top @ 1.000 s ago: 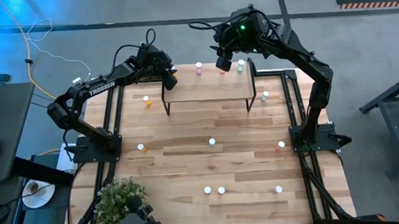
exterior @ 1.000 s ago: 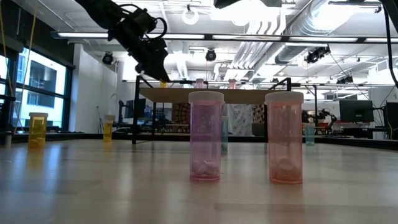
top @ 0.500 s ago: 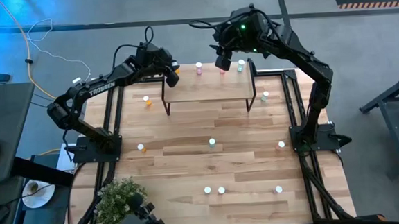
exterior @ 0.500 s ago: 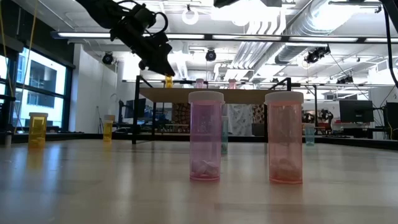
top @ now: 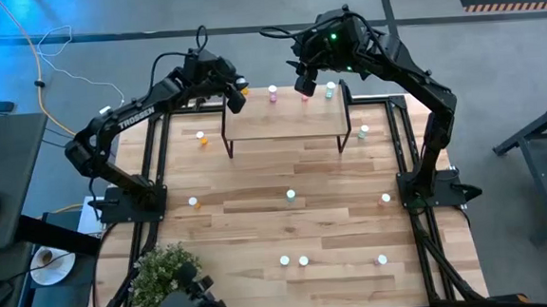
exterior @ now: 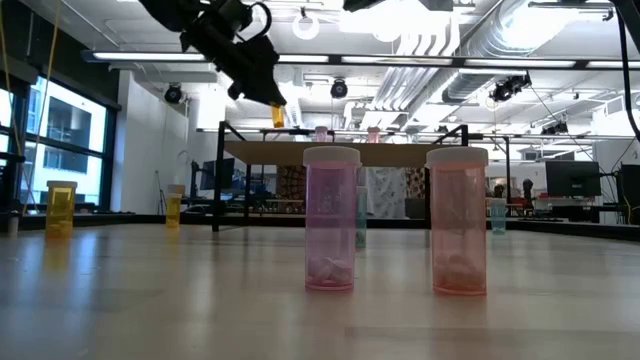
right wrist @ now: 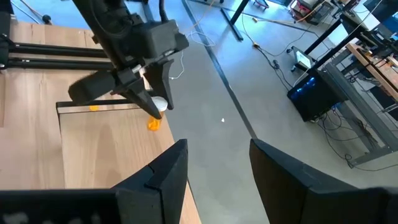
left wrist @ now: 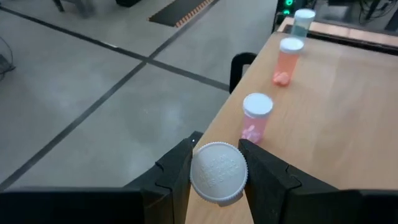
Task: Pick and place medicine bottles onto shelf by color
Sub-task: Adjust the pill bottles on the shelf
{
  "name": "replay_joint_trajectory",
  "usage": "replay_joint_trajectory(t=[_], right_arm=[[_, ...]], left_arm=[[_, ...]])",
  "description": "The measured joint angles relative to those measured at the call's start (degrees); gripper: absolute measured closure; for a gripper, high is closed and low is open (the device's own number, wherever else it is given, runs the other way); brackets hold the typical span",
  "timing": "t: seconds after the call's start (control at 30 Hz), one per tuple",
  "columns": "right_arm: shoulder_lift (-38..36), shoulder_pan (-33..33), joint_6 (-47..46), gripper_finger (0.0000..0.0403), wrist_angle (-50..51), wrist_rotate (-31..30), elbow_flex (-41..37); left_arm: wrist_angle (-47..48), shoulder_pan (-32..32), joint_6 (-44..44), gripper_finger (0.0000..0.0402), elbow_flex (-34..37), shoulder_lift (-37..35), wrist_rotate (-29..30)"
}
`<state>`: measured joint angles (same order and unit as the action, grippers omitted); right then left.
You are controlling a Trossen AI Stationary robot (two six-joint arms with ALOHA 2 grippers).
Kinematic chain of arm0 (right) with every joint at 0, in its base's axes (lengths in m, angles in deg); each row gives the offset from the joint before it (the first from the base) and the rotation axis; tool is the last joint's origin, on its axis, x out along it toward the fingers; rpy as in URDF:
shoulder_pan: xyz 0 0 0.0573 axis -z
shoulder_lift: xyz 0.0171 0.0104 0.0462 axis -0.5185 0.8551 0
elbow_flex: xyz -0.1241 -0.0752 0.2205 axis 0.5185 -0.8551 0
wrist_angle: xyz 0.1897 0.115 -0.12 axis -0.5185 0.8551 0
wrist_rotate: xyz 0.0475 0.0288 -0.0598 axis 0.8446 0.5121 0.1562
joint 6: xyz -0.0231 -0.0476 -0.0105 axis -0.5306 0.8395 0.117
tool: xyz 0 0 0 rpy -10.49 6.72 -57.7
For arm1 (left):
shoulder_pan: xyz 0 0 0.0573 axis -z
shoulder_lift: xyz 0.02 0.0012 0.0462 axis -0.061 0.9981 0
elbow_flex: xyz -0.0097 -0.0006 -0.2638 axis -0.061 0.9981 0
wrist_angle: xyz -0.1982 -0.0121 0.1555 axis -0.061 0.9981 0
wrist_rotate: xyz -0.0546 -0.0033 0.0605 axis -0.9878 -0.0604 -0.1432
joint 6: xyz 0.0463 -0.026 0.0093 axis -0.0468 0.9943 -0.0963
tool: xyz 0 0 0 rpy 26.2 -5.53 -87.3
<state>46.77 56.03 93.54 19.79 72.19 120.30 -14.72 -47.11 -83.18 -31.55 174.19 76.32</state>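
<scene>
My left pincer [top: 237, 87] grips an orange bottle [exterior: 277, 116] by its white cap, holding it in the air over the shelf's [top: 281, 123] far left corner, above the shelf top in the low view. In the left wrist view the cap sits clamped between both dark fingers [left wrist: 176, 177]. Already standing along the shelf's far edge: a pink bottle [left wrist: 255, 116], a red-orange one [left wrist: 288, 60] and a pale green one [left wrist: 302, 22], in a row w/ gaps between. My right pincer [top: 305, 83] hangs over the shelf's far edge near the red-orange bottle, fingers apart, nothing between them. Loose bottles are scattered on the table [top: 259, 221]: one orange [top: 201, 137] left of the shelf, another pale green [top: 363, 130] at its right, others nearer the front, incl. two pinkish bottles [exterior: 331, 218] close to the low cam. A potted plant [top: 165, 272] sits at the table's front left corner.
</scene>
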Motion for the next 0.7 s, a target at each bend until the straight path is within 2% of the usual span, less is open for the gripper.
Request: replay_joint_trajectory(t=[0.33, 0.7], right_arm=[[0.0, 0.0, 0.0, 0.0237, 0.0, 0.0, 0.0], [0.0, 0.0, 0.0, 0.0237, 0.1, 0.0, 0.0]], left_arm=[[1.8, -0.4, -1.4, 0.0289, 0.0, 6.3, 0.0], [1.8, -0.7, -1.5, 0.0289, 0.0, 6.4, 0.0]])
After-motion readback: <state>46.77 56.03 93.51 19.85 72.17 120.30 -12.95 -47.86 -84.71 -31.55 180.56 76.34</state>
